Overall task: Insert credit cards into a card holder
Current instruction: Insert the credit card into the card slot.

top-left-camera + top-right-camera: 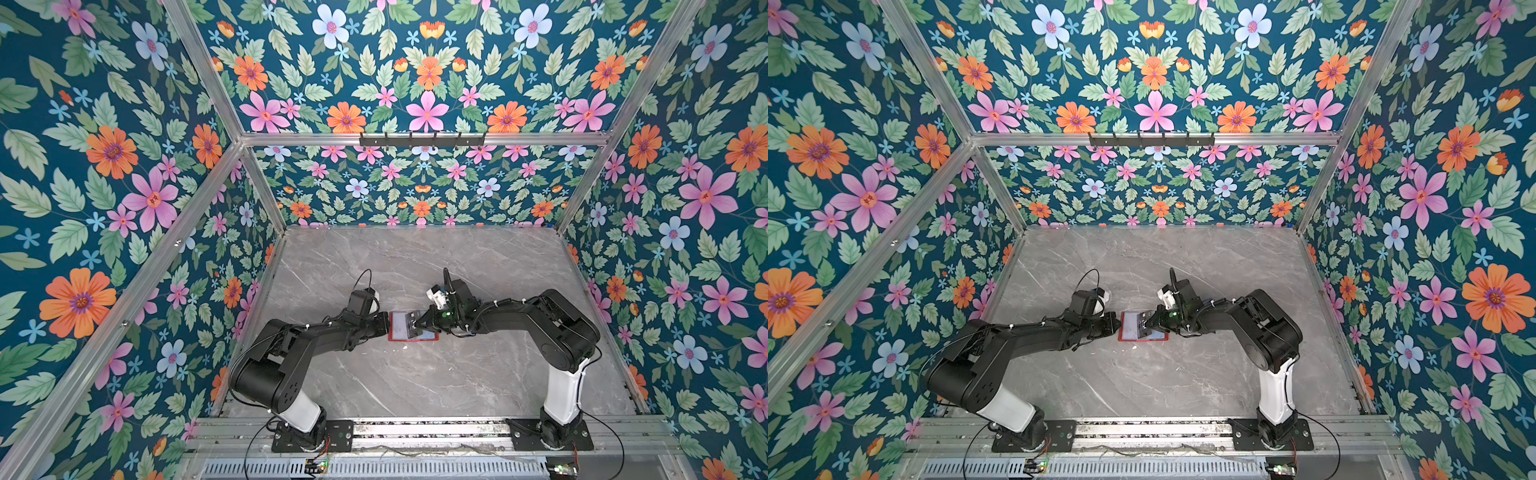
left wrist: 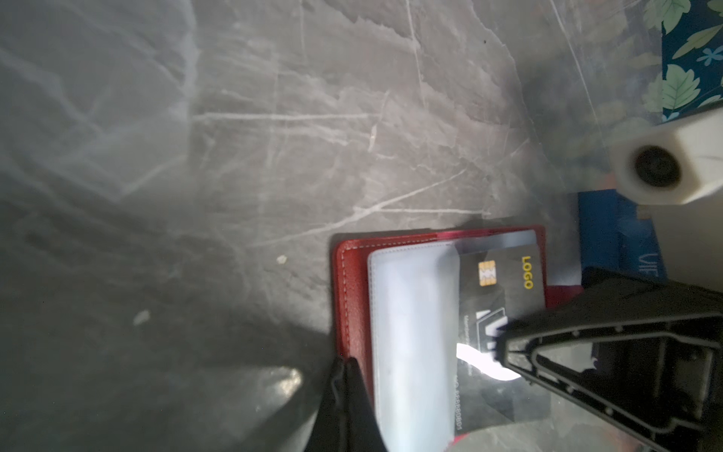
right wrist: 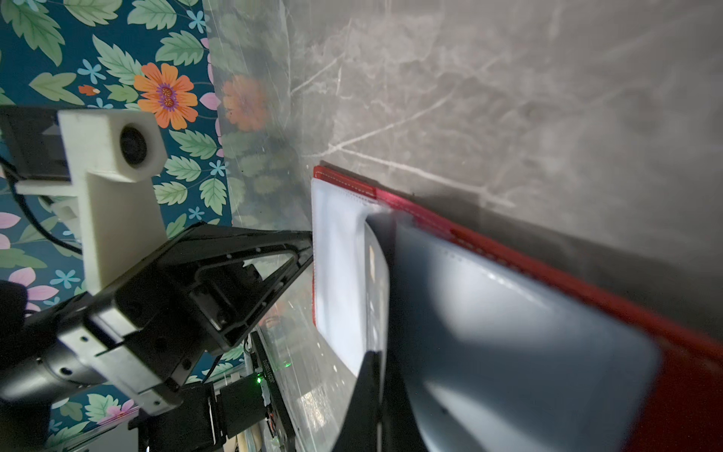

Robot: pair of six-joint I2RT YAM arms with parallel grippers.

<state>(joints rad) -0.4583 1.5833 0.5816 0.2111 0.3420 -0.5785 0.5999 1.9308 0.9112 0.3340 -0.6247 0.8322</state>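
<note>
beside card holder (image 2: pixel 352 281) | blue VIP card half hidden | right claw (image 2: pixel 502 346) pinching card (image 2: pixel 504 281)

The holder (image 2: pixel 352 281) is red, the card (image 2: pixel 504 299) black with yellow letters, the table (image 1: pixel 415 257) grey marbled, the walls (image 1: pixel 104 166) teal flowered.

Your stock, by finish:
- Your table (image 1: pixel 415 386): grey marble-look slab, smooth, with a faint sheen.
- The card holder (image 2: pixel 352 281): red grained leather-look, with pale stitching along the edge.
- Its sleeves (image 2: pixel 410 332): clear soft plastic, milky under glare.
- The dark card (image 2: pixel 504 281): glossy plastic with a metallic chip (image 2: pixel 487 273).
- Your right gripper (image 2: pixel 502 344): matt black moulded plastic.
- The walls (image 1: pixel 415 187) at 9, 12 and 3 o'clock: printed floral sheet.
- The rails (image 1: pixel 415 139) framing them: brushed aluminium.
</note>
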